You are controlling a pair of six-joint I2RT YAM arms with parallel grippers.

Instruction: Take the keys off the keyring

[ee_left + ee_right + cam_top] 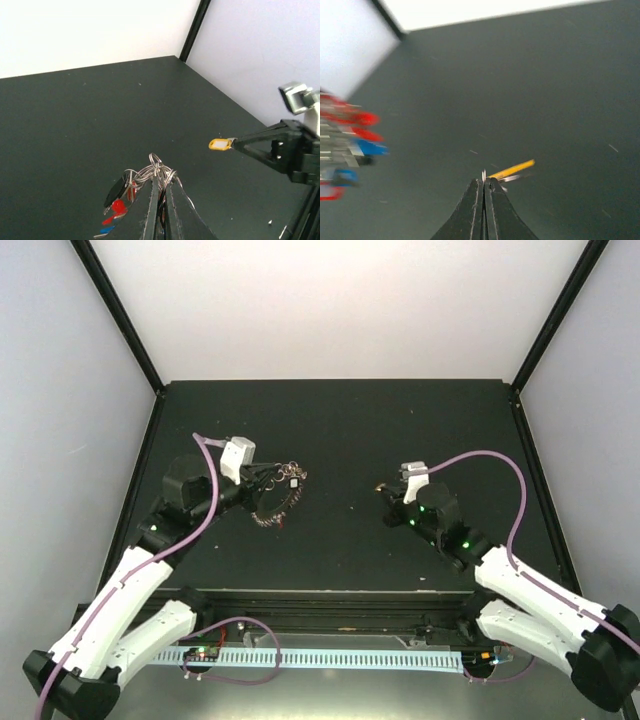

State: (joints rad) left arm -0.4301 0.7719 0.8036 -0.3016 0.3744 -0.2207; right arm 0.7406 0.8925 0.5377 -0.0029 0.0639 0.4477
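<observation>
My left gripper (pixel 288 478) is shut on the keyring (pixel 156 169), a tangle of thin silvery wire rings, and holds it above the table. The keys (pixel 272 504) hang from it as a spiky wreath. Red, blue and black heads (pixel 116 206) show left of the fingers in the left wrist view. My right gripper (pixel 381 487) is apart, to the right, and shut on a small silvery ring (pixel 483 175) carrying a yellow-tagged key (pixel 513 170). That tag also shows in the left wrist view (pixel 220 144). The bunch is blurred at the left edge of the right wrist view (pixel 350 135).
The dark table (pixel 340 430) has white walls behind and to both sides, with black corner posts (pixel 118 310). A perforated white strip (pixel 330 657) and cables lie along the near edge between the arm bases.
</observation>
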